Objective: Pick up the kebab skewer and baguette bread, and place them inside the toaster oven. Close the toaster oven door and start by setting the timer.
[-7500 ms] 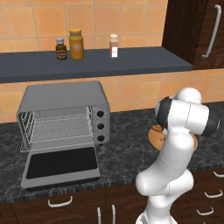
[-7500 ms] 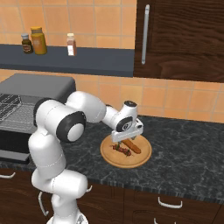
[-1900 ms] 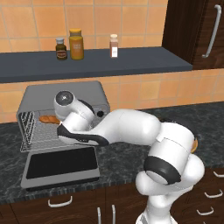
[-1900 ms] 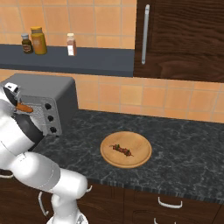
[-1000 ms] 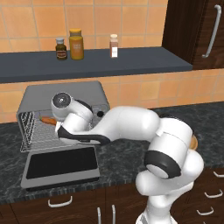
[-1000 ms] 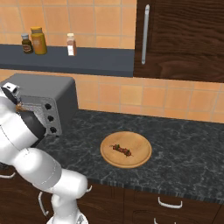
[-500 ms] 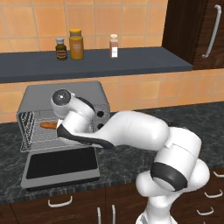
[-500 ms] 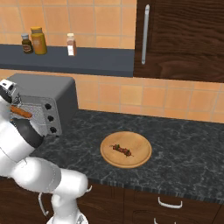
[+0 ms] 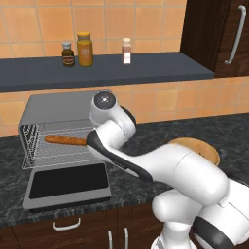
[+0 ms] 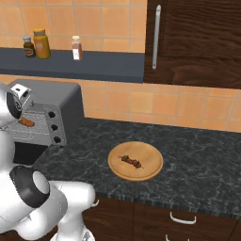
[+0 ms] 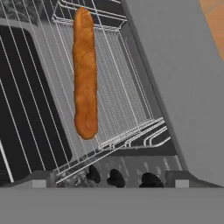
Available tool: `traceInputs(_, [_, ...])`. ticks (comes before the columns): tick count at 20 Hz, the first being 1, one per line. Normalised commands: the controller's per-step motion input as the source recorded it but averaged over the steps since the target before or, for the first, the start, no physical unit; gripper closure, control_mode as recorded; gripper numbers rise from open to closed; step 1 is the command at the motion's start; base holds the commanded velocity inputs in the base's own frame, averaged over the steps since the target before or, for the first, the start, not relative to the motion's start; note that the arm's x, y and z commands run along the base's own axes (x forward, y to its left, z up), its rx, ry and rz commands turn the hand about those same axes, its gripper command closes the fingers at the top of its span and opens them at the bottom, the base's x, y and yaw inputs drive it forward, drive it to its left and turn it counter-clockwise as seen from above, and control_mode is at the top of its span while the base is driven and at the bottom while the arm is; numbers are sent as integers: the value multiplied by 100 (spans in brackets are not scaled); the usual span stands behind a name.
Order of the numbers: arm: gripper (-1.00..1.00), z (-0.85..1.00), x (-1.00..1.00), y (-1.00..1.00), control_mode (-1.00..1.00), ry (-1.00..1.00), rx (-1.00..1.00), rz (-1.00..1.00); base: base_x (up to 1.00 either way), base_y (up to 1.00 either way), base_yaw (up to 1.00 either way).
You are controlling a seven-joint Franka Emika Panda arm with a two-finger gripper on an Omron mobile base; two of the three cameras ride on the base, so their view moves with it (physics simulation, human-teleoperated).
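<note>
Now the first half of the loading step looks done: the baguette bread [image 9: 65,141] lies along the wire rack inside the toaster oven [image 9: 46,104], in the middle left of the left base view, and nothing grips it. In the hand view it runs from the top centre down toward the middle, free on the rack wires, with no fingers around it. Where the claw itself is I cannot make out, hidden behind the wrist at the oven mouth, and from the pictures alone I cannot tell how its jaws stand; I judge it has let go and stands wide

The kebab skewer [image 10: 131,162] waits on the wooden plate [image 10: 151,172], centre of the right base view, on the dark counter [image 10: 197,160] well apart from the oven. The next move, I judge, calls for backing the arm out of the oven mouth without nudging the loaf, then swinging across to the plate for a careful pinch on a thin stick

The toaster oven door [image 9: 68,182] hangs flat open in the lower left, so closing it and turning a knob come later

The loaf is slim, orange-brown, with tapered ends; the skewer is short, with dark red, brown and green chunks
</note>
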Motion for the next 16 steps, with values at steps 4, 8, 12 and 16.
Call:
traceInputs(4, [-100, 1, -4, -100, -100, 9, 12, -8, 0, 0, 0])
traceInputs(8, [-100, 1, -3, -100, -100, 11, 13, -10, 0, 0, 0])
traceInputs(12, [-100, 0, -2, -100, -100, 12, 14, -12, 0, 0, 0])
traceInputs(16, [-100, 0, 0, -100, -100, 15, 13, -10, 0, 0, 0])
